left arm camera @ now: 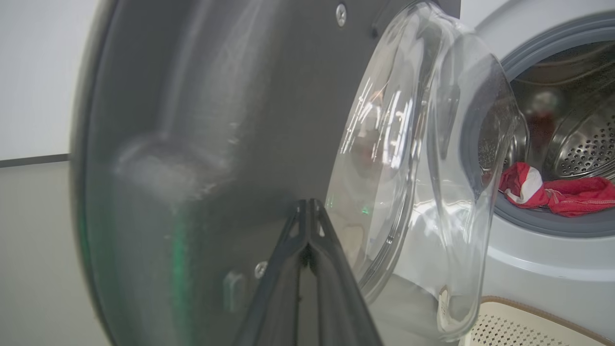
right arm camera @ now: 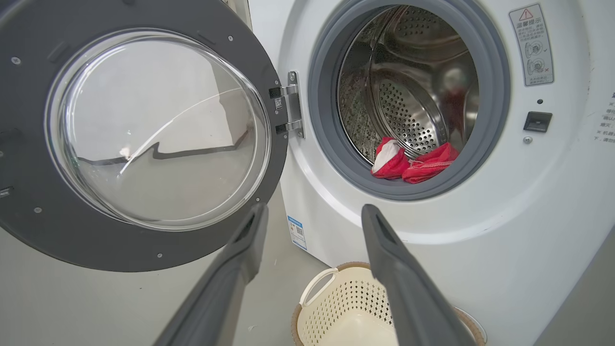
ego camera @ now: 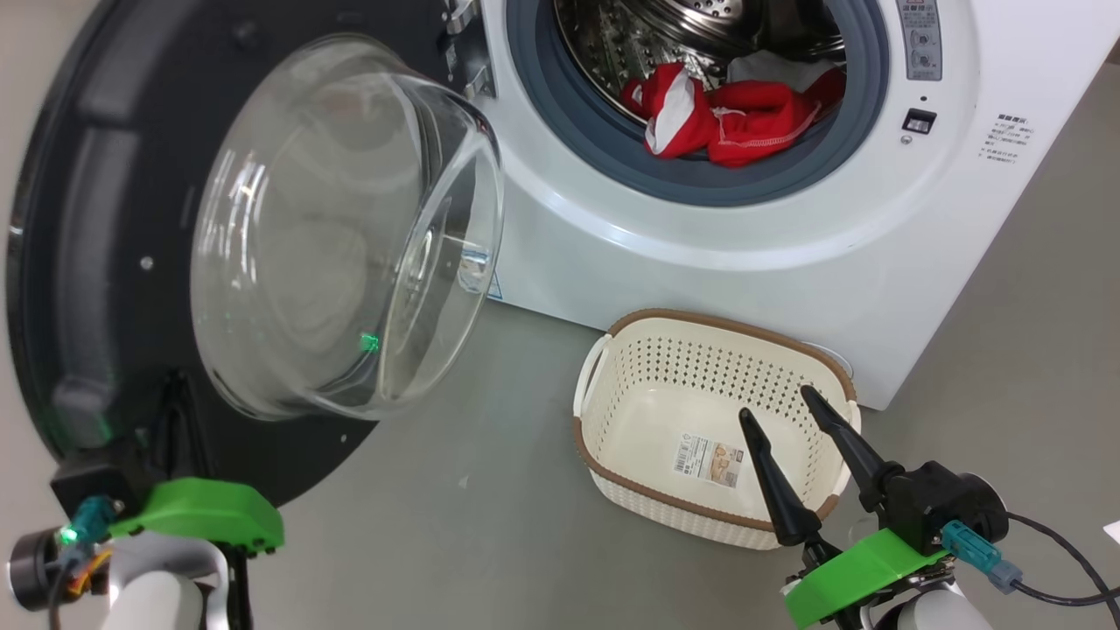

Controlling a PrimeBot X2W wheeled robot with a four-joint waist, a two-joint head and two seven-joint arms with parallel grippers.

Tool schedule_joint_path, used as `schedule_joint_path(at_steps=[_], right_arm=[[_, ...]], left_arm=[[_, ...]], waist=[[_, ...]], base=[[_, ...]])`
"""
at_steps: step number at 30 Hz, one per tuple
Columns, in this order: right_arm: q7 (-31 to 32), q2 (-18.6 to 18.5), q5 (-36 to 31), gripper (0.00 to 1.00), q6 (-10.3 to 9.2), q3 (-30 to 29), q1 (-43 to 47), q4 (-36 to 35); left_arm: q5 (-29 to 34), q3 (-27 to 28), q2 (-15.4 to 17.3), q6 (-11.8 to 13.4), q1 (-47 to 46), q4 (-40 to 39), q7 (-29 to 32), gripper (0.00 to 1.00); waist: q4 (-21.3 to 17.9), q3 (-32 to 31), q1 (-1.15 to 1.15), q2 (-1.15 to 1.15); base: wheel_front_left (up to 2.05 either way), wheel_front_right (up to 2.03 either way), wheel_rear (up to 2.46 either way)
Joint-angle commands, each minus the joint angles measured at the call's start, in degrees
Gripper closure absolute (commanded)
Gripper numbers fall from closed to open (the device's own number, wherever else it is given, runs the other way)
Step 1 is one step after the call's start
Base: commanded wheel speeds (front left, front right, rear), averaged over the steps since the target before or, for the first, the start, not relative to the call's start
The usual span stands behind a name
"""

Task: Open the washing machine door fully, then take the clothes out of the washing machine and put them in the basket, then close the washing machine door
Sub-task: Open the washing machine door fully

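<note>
The left gripper (left arm camera: 307, 206), fingers clenched together with nothing between them, points its tip at the dark inner face of the door (ego camera: 262, 236) low down, just beside the glass bowl; whether it actually touches cannot be told. The door stands swung wide to the left of the washer (ego camera: 700, 262), its opening bare, and the red-and-white clothes (ego camera: 735, 118) lie at the front lip of the drum. The basket (ego camera: 726, 325) sits on the floor (ego camera: 455, 437) against the washer's foot, below the opening, with only a sticker inside. The right gripper (ego camera: 774, 401) hovers over the basket's near corner, fingers spread apart and grasping nothing. The step in hand looks to be the last of the door opening. It is best done by pressing on the dark frame, not the glass, following the hinge's arc gently until the door reaches its stop, so the left arm ends clear of the opening and the right arm has room to reach the clothes.
</note>
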Motion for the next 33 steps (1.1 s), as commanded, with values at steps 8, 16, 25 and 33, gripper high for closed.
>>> schedule_joint_path(at_steps=[8,16,25,33], right_arm=[[-0.4,0.1,-2.1,0.0,0.35,1.6,-1.7,-1.4],[-0.4,0.1,-3.1,0.0,0.35,1.8,-2.3,-1.3],[-0.4,0.1,-3.8,0.0,0.35,1.9,-3.0,-1.1],[-0.4,0.1,-4.0,0.0,0.35,2.4,-3.3,-0.7]], left_arm=[[0.1,5.0,2.9,0.2,-6.4,3.8,-0.7,1.0],[0.6,9.4,2.6,0.1,-8.0,4.6,-0.7,1.0],[1.7,13.4,2.9,-0.8,-8.8,6.0,-0.7,1.0],[2.4,17.4,3.2,-2.6,-9.5,8.5,-0.7,1.0]], waist=[[-0.6,1.6,0.0,0.0],[-1.3,3.2,0.0,0.0],[-1.7,4.0,0.0,0.0],[-2.2,4.2,0.0,0.0]], base=[[0.0,0.0,0.0],[0.0,0.0,0.0],[0.0,0.0,0.0],[0.0,0.0,0.0]])
